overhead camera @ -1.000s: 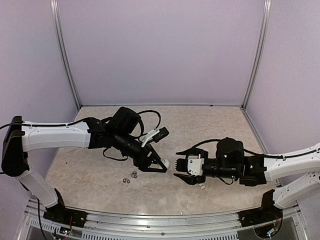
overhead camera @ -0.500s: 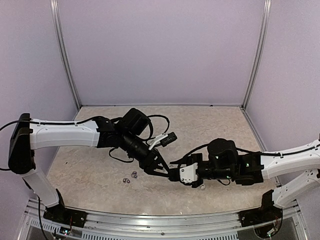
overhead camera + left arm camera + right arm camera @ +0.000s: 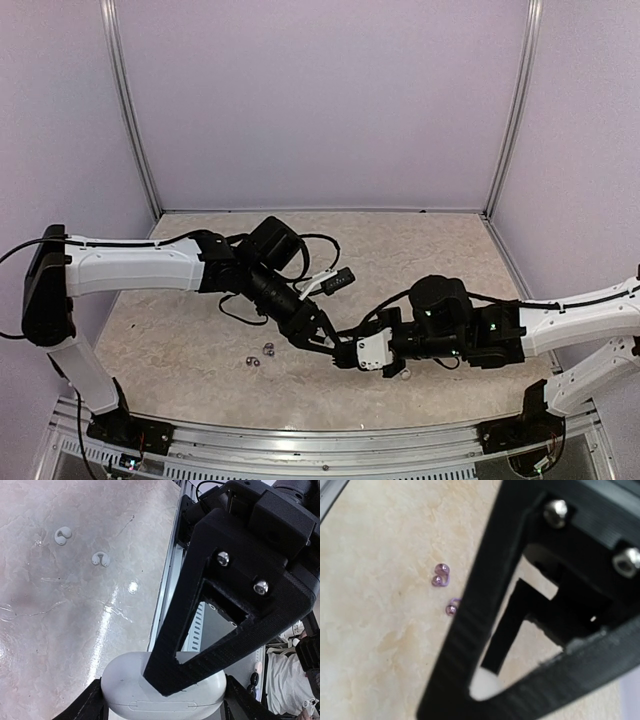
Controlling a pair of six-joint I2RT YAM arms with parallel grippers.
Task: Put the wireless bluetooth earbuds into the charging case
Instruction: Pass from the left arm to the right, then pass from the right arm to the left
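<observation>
Lavender walls [image 3: 320, 100] close in a beige marbled table [image 3: 180, 385], with both arms bolted at its near edge.

From the left side the left arm [image 3: 130, 270] stretches across toward the middle. In front of its forearm, two dark purple earbuds [image 3: 253, 360] [image 3: 268, 349] lie close together on the stone. The right wrist view shows the same pair [image 3: 440, 575] [image 3: 452, 608] loose on the table, apart from both grippers.

At the centre, the left gripper [image 3: 322, 340] is clamped on the white charging case [image 3: 122, 682]. In the left wrist view one finger presses each end of the case. The case's lid seam faces the camera and the lid looks closed.

Also in that wrist view, two white earbuds [image 3: 62, 535] [image 3: 100, 559] rest on the table, near each other and well away from the case.

Just to the right, the right gripper [image 3: 345, 357] meets the left one tip to tip. One of its black triangular fingers [image 3: 175, 630] lies across the top of the case, touching it or very nearly. Its own wrist camera is mostly filled with black framework. A white patch [image 3: 484, 682] at the lower edge is probably the case, but the view is too close to be sure. The right jaws are slightly apart.

The right arm [image 3: 560, 320] runs off toward the right wall.
</observation>
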